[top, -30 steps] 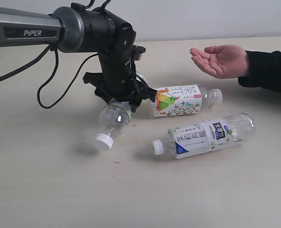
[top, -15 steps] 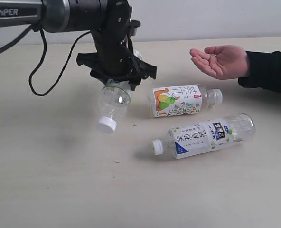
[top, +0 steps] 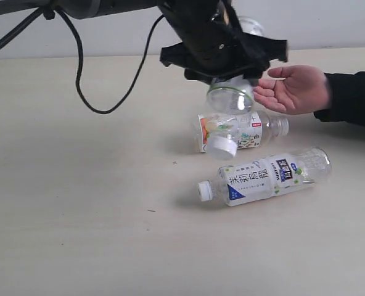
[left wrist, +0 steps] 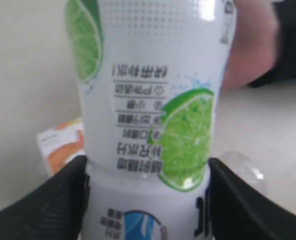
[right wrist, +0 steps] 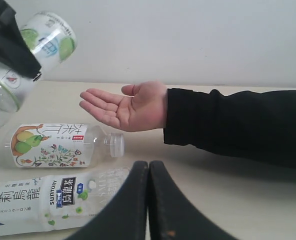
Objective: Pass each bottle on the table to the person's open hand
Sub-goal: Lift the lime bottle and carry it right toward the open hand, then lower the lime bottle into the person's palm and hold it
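My left gripper (top: 229, 74) is shut on the lime-green-label bottle (top: 230, 105), which hangs in the air with its white cap (top: 222, 147) pointing down. The bottle's label (left wrist: 148, 100) fills the left wrist view between the black fingers (left wrist: 63, 200). The person's open hand (top: 293, 89) waits palm up just right of the held bottle, not touching it. The pear-picture bottle (top: 244, 131) and the blue-label bottle (top: 266, 176) lie on the table (top: 77, 216). My right gripper (right wrist: 148, 172) is shut and empty, high over the table near the hand (right wrist: 128, 107). The pink-and-white bottle is out of view.
A black sleeve (top: 355, 98) runs off the right edge. The left arm's black cable (top: 108, 105) hangs over the back left of the table. The pear-picture bottle lies directly beneath the held one.
My left gripper has carried the green-label bottle up and to the right, from left of the pear bottle to just beside the open hand. The two lying bottles have not moved.
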Controlling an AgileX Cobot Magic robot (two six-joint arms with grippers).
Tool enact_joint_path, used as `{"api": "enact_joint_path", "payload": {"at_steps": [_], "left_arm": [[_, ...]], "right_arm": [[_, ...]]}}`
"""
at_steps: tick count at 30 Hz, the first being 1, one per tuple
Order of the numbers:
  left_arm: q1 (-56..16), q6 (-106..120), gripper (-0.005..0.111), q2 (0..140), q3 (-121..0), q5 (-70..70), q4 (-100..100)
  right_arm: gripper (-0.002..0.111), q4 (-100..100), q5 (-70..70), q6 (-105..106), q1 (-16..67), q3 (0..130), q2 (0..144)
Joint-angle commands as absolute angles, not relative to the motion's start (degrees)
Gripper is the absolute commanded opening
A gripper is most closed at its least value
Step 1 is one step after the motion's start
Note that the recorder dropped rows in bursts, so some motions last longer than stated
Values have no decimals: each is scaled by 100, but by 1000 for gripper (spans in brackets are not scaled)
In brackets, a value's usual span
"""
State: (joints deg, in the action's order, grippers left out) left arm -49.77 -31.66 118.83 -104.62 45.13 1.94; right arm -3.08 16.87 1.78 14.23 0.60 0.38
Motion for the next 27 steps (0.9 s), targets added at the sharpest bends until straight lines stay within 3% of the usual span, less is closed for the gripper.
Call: {"api": "enact_joint_path", "payload": {"at_steps": [1, 27], "left_arm": [[-5211, -3092, 0, 11799, -10826, 3900, -331], [-4734, -3153, 0, 13945, -12473, 2267, -2373]], "right_arm": [[0, -297, 1671, 179, 1398, 29, 0], [0, -297, 1671, 179, 1398, 29, 0]]}}
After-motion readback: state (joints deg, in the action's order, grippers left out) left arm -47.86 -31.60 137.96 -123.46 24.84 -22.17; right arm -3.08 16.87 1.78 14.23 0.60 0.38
